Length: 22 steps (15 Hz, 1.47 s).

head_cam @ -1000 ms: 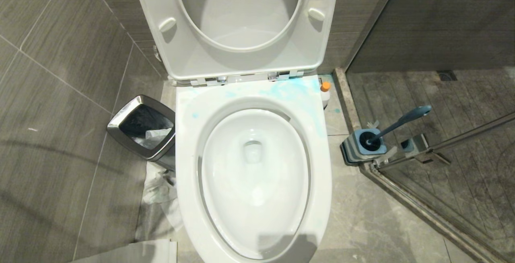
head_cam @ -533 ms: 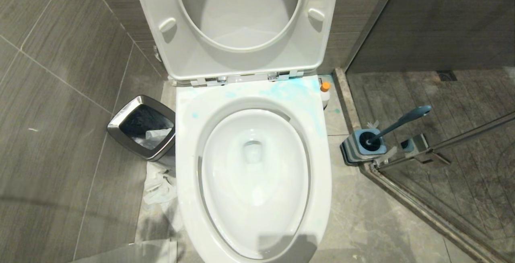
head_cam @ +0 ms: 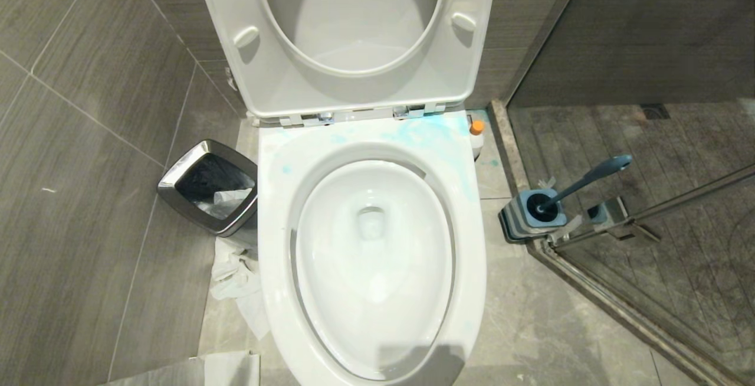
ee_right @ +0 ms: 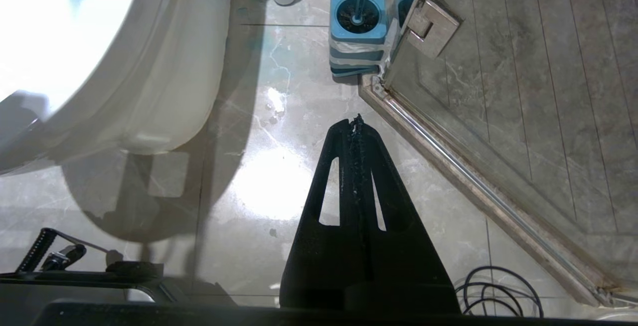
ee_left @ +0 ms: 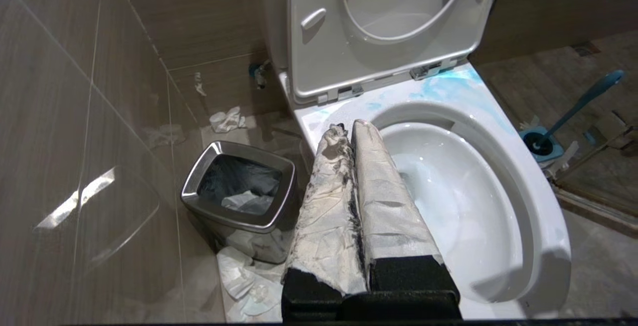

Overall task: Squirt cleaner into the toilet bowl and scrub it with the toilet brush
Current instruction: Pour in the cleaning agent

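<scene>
The left tool (ee_left: 349, 131), closed and empty, hangs over the bowl's (ee_left: 498, 201) rim; the brush (ee_left: 578, 111) stands in its holder (ee_left: 546, 149) well apart, across the bowl. The right tool (ee_right: 355, 122), closed, hangs above the floor (ee_right: 259, 116).

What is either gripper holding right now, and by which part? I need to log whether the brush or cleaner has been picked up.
Nothing. The left gripper and right gripper are both shut on empty air; the toilet brush sits in its holder.

Cleaner bottle (head_cam: 476, 136): largely hidden behind toilet rim, far right; orange cap and part of white body show. Toilet brush (head_cam: 581, 183): head concealed inside holder (head_cam: 532, 215). Raised lid (head_cam: 348, 32): top cut off.
</scene>
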### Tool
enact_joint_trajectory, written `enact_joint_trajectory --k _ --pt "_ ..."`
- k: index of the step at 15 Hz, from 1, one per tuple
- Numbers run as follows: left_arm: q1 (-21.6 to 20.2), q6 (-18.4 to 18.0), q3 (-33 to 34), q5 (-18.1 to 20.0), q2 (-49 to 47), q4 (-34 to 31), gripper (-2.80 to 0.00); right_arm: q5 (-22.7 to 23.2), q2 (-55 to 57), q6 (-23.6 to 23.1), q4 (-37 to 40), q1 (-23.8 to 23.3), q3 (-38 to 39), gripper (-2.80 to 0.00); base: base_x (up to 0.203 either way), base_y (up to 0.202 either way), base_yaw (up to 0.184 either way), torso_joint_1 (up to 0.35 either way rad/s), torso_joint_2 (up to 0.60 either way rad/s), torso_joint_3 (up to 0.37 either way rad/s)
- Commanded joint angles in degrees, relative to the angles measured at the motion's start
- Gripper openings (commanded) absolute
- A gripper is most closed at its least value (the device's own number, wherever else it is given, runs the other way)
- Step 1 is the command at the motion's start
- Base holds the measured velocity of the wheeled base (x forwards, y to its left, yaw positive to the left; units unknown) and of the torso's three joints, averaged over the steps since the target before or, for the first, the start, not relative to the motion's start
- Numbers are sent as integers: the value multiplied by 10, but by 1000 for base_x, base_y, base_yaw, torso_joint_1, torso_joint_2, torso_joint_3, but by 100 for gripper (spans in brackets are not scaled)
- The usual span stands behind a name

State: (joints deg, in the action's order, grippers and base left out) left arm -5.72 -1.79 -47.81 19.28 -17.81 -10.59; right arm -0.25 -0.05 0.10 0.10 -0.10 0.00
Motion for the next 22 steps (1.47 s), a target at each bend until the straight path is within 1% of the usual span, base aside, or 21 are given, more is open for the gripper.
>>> enact_joint_trajectory --k 1,2,3,6,8,9,10,13,14,16,17,18,19,20,21,22 --pt "31 -1 11 -4 21 -11 -280 0 0 0 0 0 0 -280 0 0 0 0 0 0" --pt "45 -8 14 -10 33 -32 -280 0 0 0 0 0 0 -280 0 0 0 0 0 0" --pt "49 -15 24 -15 55 -52 -280 0 0 0 0 0 -1 -280 0 0 0 0 0 0" --pt "52 -23 88 -26 139 -74 -280 0 0 0 0 0 0 -280 0 0 0 0 0 0" --pt "55 -31 143 -57 173 -70 -280 0 0 1 0 0 0 -280 0 0 0 0 0 0" --pt "56 -35 177 -69 176 -45 -280 0 0 0 0 0 0 -280 0 0 0 0 0 0" --pt "56 -36 218 -75 177 -5 -280 0 0 0 0 0 0 -280 0 0 0 0 0 0" --pt "56 -36 365 -90 178 153 -280 0 0 0 0 0 0 -280 0 0 0 0 0 0" --pt "56 -35 402 -95 178 190 -280 0 0 0 0 0 0 -280 0 0 0 0 0 0" --pt "56 -29 465 -103 178 251 -280 0 0 0 0 0 0 -280 0 0 0 0 0 0" --pt "56 -26 480 -103 178 264 -280 0 0 0 0 0 0 -280 0 0 0 0 0 0" --pt "56 -29 480 -102 178 241 -280 0 0 0 0 0 0 -280 0 0 0 0 0 0" --pt "56 -33 479 -105 178 200 -280 0 0 0 0 0 0 -280 0 0 0 0 0 0" --pt "56 -32 479 -118 178 175 -280 0 0 0 0 0 0 -280 0 0 0 0 0 0" --pt "56 -31 479 -142 178 165 -280 0 0 0 0 0 0 -280 0 0 0 0 0 0" --pt "56 -24 479 -149 178 151 -280 0 0 0 0 0 0 -280 0 0 0 0 0 0"
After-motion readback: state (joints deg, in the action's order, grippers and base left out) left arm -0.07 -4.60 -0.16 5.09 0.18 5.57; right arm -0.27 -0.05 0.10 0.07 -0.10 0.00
